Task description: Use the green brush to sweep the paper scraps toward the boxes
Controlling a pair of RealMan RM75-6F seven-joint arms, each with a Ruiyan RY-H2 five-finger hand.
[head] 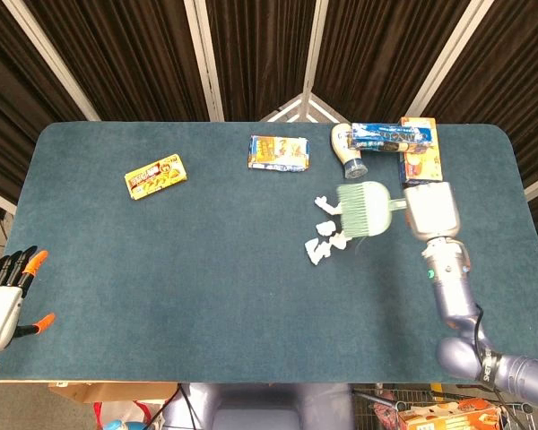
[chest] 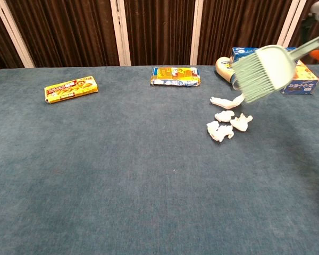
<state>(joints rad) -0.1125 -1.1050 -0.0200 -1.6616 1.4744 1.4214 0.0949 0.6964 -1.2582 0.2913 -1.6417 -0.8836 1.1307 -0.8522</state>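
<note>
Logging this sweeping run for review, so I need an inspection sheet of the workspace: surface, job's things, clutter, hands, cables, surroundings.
Surface: blue-green carpeted table.
Job's things: green plastic brush lifted above the white paper scraps; blue biscuit box and orange box beyond them at the far edge.
Clutter: yellow snack packet, blue-and-yellow packet, cream squeeze bottle lying on its side.
Hands: right hand holds the brush handle; left hand off the near left edge, fingers apart, holding nothing.
Cables: black cable along the right arm; dark cables on the floor off the table's left side.
Surroundings: dark brown curtains with pale vertical posts.
</note>
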